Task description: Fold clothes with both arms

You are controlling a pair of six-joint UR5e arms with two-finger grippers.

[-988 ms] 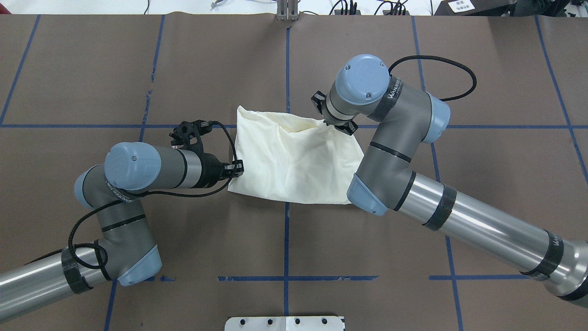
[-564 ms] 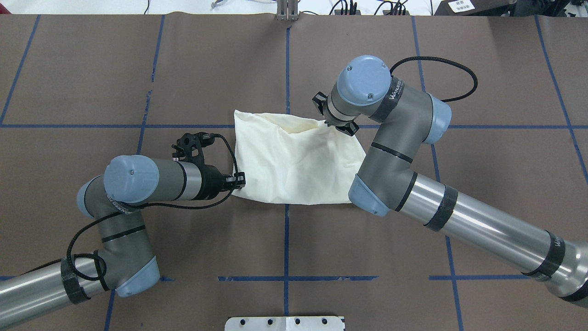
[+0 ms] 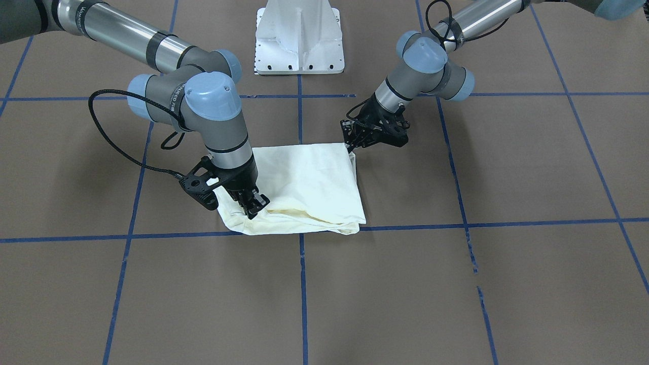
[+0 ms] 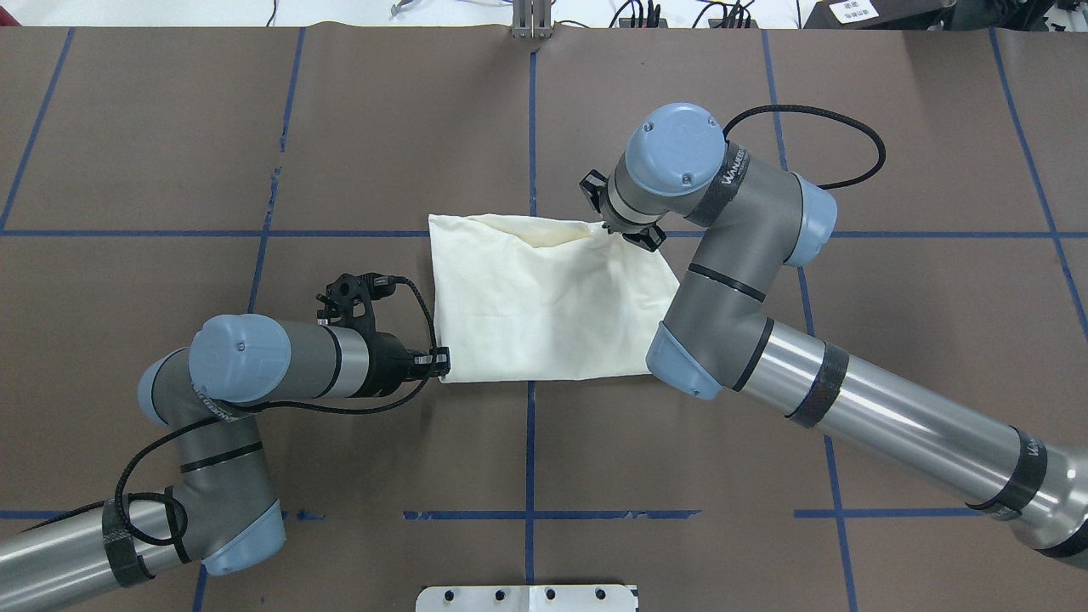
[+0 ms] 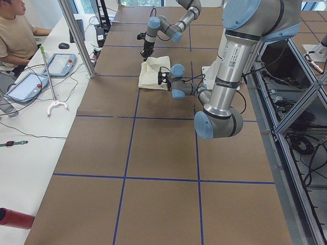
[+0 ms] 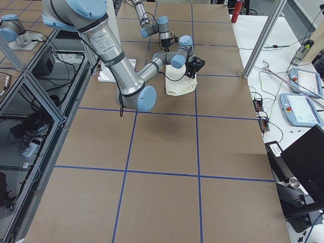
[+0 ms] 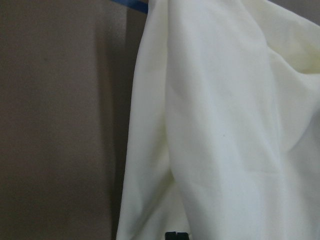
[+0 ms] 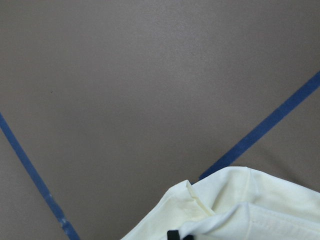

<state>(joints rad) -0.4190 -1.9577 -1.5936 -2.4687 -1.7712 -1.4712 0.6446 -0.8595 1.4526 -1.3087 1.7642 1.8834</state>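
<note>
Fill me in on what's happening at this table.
Two robot arms are folding a cream shirt on the brown table. The shirt lies as a rough rectangle. The left gripper pinches its corner nearest the robot's left side. The right gripper grips the far edge.

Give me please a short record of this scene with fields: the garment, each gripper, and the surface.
garment: cream shirt, folded to a rough rectangle, no print showing
left: left gripper shut on the shirt's corner nearest the robot, on its left
right: right gripper shut on the far right corner, cloth slightly raised there
surface: brown table cover with blue tape lines
</note>
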